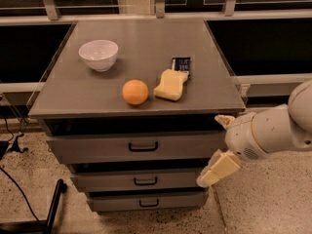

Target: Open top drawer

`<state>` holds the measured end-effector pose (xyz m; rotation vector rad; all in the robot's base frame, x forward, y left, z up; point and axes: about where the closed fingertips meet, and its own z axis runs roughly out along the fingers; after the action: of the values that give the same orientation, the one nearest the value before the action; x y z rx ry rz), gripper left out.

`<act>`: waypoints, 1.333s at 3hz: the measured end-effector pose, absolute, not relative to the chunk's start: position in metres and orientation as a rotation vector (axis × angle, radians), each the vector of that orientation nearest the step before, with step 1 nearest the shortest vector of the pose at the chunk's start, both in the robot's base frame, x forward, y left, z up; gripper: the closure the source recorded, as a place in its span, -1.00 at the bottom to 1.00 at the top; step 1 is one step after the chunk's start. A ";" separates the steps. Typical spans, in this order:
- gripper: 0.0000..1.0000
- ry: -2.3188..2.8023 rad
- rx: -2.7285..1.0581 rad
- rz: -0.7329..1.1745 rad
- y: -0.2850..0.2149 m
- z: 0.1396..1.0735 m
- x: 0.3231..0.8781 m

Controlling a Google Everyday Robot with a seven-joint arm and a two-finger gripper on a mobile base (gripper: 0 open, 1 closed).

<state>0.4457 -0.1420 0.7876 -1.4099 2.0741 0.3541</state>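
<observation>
The top drawer (97, 149) is the widest of three grey drawers under the grey cabinet top, and it is shut. Its black bar handle (143, 146) sits at the centre of the front. My gripper (214, 147) is at the right end of the drawer fronts, level with the top and middle drawers. It is open, with one cream finger (224, 120) up by the cabinet top's edge and the other finger (219, 169) lower down. It is well to the right of the handle and holds nothing.
On the cabinet top (146, 43) stand a white bowl (98, 54), an orange (135, 92), a yellow sponge (171, 85) and a dark packet (181, 65). Two narrower drawers (141, 181) sit below. A black pole and cables (48, 208) lie on the floor at left.
</observation>
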 end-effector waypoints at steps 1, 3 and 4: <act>-1.00 2.055 -1.416 0.367 -0.147 0.767 0.451; -1.00 2.008 -1.481 0.356 -0.147 0.740 0.468; -1.00 1.994 -1.550 0.318 -0.143 0.731 0.477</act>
<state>0.4769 -0.1428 0.7311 -1.5501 1.9945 0.3180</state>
